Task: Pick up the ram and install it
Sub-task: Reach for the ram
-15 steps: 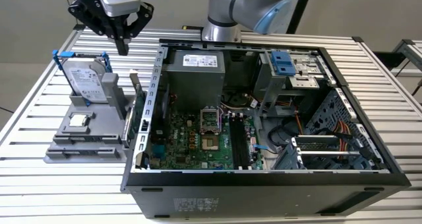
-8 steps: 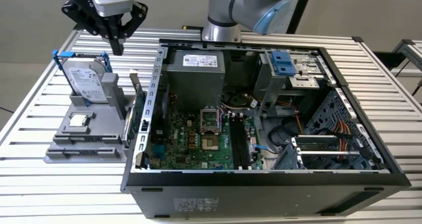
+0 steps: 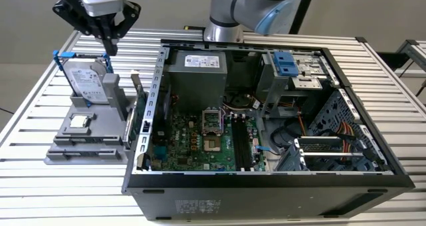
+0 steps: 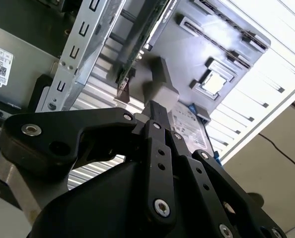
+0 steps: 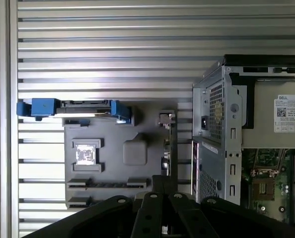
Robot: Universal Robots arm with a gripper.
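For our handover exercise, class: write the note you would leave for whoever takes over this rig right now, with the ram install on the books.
Gripper: shut, holding nothing, hanging above the grey holder, close over the hard drive.
Ram: in the long, low slots at the front of the holder, untouched.
Memory slots on the motherboard: look empty.
Done: nothing that shows; the ram is not picked up.
Left: the whole job, pick-up and install.
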